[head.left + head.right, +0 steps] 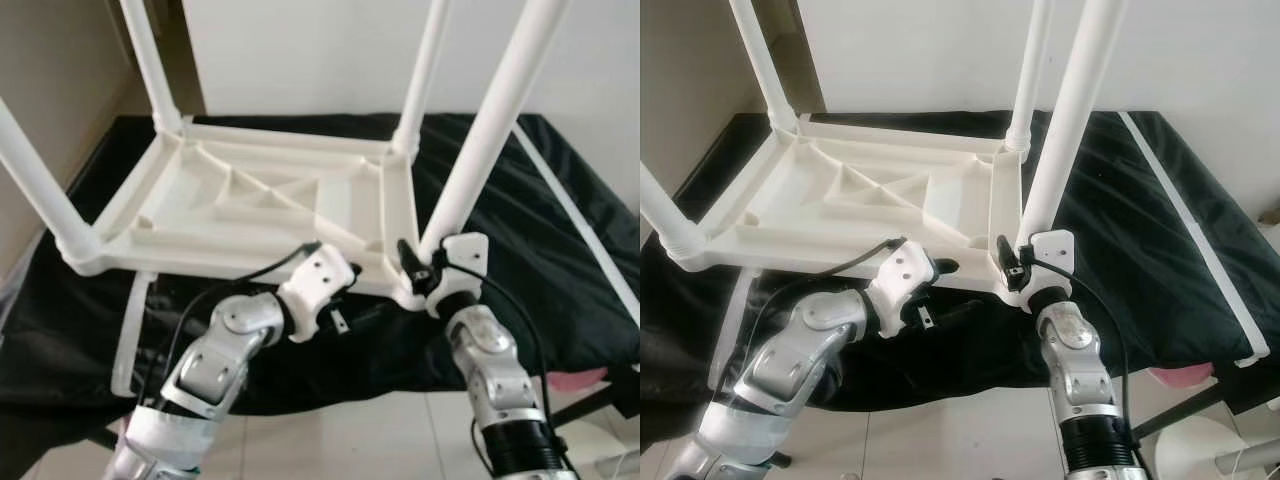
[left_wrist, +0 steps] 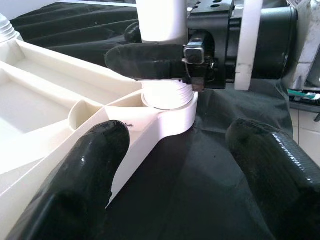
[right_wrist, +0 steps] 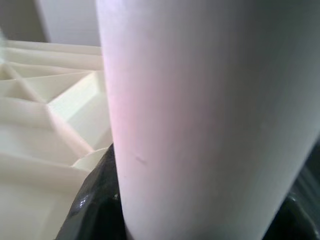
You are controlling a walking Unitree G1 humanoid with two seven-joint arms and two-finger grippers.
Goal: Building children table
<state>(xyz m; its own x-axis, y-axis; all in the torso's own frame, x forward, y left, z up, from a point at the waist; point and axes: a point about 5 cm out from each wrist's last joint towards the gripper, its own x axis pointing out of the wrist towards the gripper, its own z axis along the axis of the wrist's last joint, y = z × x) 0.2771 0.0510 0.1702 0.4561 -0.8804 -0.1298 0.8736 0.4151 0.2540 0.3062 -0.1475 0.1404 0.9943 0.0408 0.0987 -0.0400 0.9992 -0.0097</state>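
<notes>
Left eye view: white children table [image 1: 250, 200] lay upside down on black-draped surface [image 1: 560, 230], four legs up. Right tool [image 1: 425, 268] clamped base of near-right leg [image 1: 490, 130]. Left tool [image 1: 335, 300] sat just below table's near edge.

Left wrist view: left tool's fingers [image 2: 85, 180] spread wide, holding nothing, near leg socket [image 2: 167, 107].

Right wrist view: leg [image 3: 210, 120] close between fingers.

All four table legs [image 1: 480, 140] run off the top or left edge in the eye views, tops unseen. The right gripper [image 1: 415, 268] is mostly hidden behind the near leg and its own wrist housing, and the right wrist view is blurred by that leg up close. Left gripper [image 2: 175, 200] finger bases are cut off at the left wrist view's bottom edge.
</notes>
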